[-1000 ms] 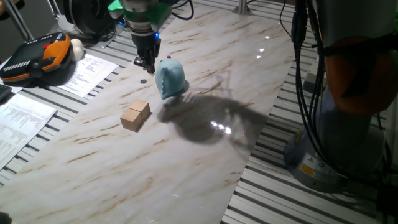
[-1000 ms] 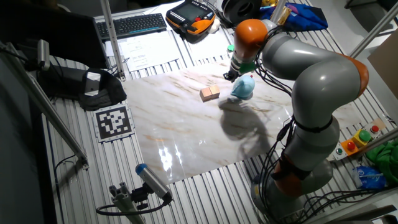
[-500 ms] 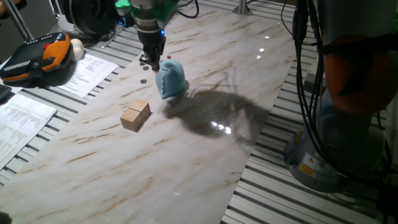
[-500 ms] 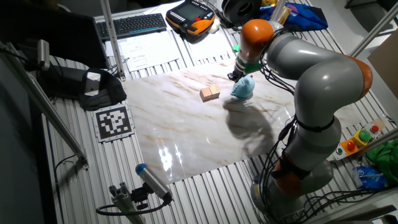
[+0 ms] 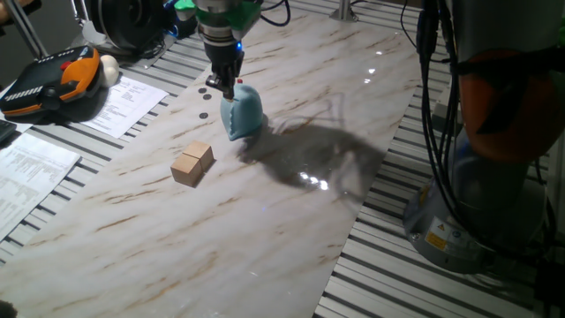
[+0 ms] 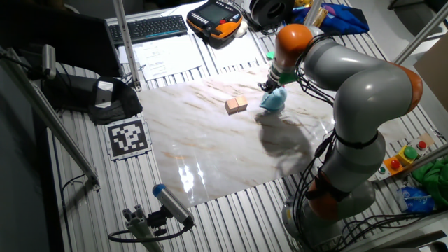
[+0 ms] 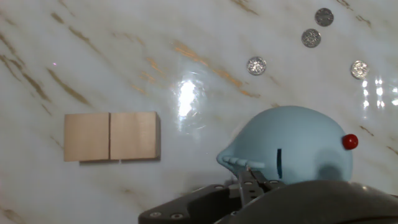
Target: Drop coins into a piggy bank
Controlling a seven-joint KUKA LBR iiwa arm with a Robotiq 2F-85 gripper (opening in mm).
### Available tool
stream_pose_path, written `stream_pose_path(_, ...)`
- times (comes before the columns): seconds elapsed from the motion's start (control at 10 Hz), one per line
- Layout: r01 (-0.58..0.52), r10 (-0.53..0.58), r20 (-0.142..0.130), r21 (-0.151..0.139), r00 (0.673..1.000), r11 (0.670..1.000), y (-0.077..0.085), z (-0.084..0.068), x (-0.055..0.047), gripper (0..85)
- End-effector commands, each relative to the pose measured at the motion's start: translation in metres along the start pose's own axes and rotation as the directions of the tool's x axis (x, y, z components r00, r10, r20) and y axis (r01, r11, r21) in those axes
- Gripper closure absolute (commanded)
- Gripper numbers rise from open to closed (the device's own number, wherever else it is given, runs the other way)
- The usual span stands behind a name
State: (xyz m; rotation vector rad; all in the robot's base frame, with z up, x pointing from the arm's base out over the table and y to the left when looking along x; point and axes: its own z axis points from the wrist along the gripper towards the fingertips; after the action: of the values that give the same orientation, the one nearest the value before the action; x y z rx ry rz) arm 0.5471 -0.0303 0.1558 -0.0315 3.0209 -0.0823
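The light blue piggy bank (image 7: 298,146) stands on the marble table, with a dark slot (image 7: 279,163) on top and a red dot at one end. It also shows in one fixed view (image 5: 241,114) and the other (image 6: 273,101). My gripper (image 7: 252,181) hangs right over the bank, just left of the slot. Its jaws are pinched together on a thin coin seen edge-on. It also shows in the fixed views (image 5: 224,86) (image 6: 269,86). Several loose coins (image 7: 256,65) lie on the table beyond the bank, and three coins (image 5: 202,90) show left of the gripper.
Two tan wooden blocks (image 7: 112,136) lie joined side by side left of the bank, also seen in both fixed views (image 5: 192,163). An orange-black pendant (image 5: 53,79) and papers (image 5: 124,104) lie off the marble slab at the left.
My gripper has come down slightly and moved right, until it is over the top of the piggy bank. The bank and blocks have not moved.
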Motion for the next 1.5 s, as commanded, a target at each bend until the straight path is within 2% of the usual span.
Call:
stream_pose_path(0.0, -0.001, 0.001, 0.002, 0.003, 1.0, 1.0, -0.0018, 0.0009, 0.0009, 85.0)
stream_pose_path(0.1, -0.006, 0.006, 0.002, 0.015, 1.0, 1.0, -0.0044, 0.0024, 0.0025, 85.0)
stream_pose_path(0.4, -0.002, 0.002, 0.006, 0.021, 1.0, 1.0, -0.0098, 0.0057, 0.0057, 85.0)
stream_pose_path(0.6, -0.032, 0.032, 0.022, 0.003, 0.999, 0.999, -0.0105, 0.0081, 0.0039, 85.0)
stream_pose_path(0.7, -0.061, 0.061, 0.021, -0.009, 0.998, 0.998, -0.0112, 0.0095, 0.0032, 85.0)
stream_pose_path(0.9, -0.07, 0.071, 0.018, -0.01, 0.997, 0.997, -0.0102, 0.01, 0.0013, 85.0)
stream_pose_path(1.0, -0.076, 0.076, 0.004, -0.006, 0.997, 0.997, -0.0099, 0.0098, 0.001, 85.0)
stream_pose_path(1.2, -0.095, 0.095, -0.008, -0.021, 0.995, 0.995, -0.0075, 0.0086, -0.0008, 85.0)
stream_pose_path(1.4, -0.092, 0.092, -0.006, 0.0, 0.996, 0.996, -0.005, 0.0086, -0.0039, 85.0)
